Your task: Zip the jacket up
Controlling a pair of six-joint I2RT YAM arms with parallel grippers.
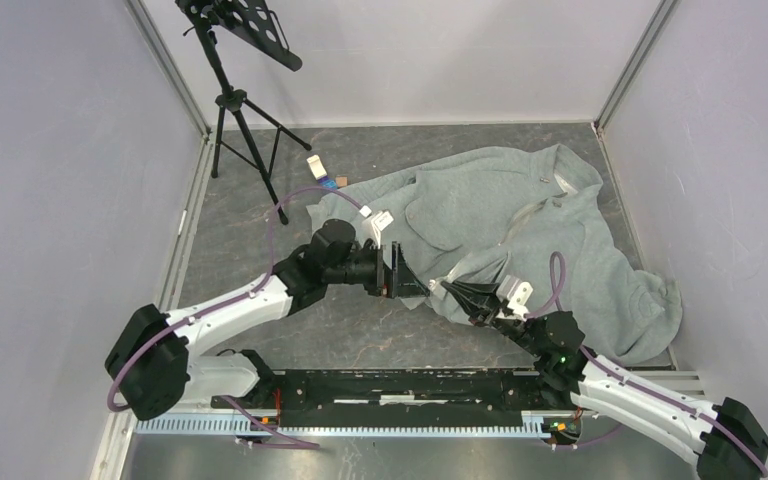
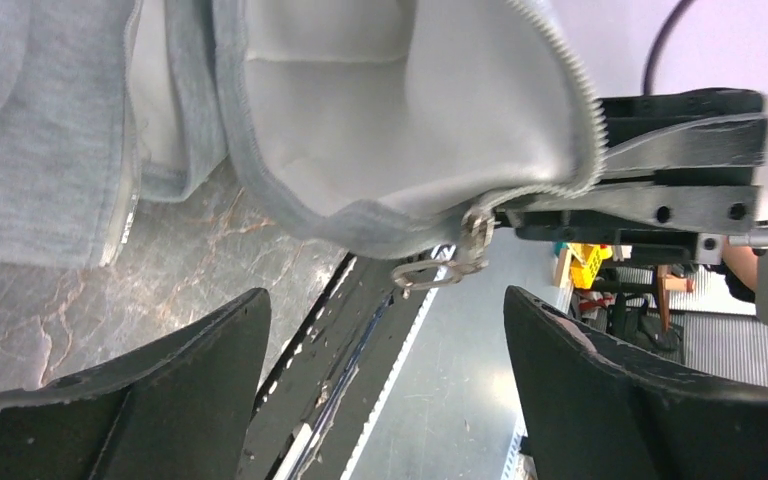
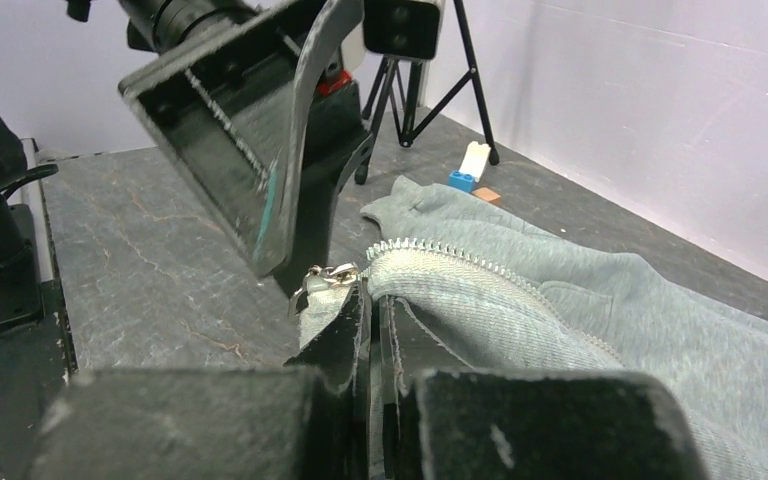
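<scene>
At the upper left of the top view stands a black tripod stand (image 1: 243,120). Just right of it a few small blocks (image 1: 322,172) lie on the table (image 1: 250,220), beside the fabric's edge. Neither concerns you.

Moving right, your left gripper (image 1: 401,272) sits near mid-frame with its jaws spread wide and nothing between them. In the left wrist view the zipper pull (image 2: 438,272) dangles at centre frame, just above the gap, and neither finger touches it.

Right of that, your right gripper (image 1: 457,291) has its jaws pressed together on the bottom front corner of the garment, right beside the pull. The right wrist view shows the cloth pinched at lower centre, with the zipper teeth (image 3: 460,262) running off to the right.

The jacket (image 1: 550,230) fills the centre and right of the top view. It lies crumpled on the table, with its collar toward the upper right.

You look to be at the very start: the hem is anchored and the pull is not yet taken. I cannot tell whether both rows of teeth are seated in it, so check that first.

The next move calls for fine alignment. Bring the spread jaws around that thin, hanging tab and close squarely on it. Then draw it along the teeth toward the collar while your right gripper keeps the hem taut.
</scene>
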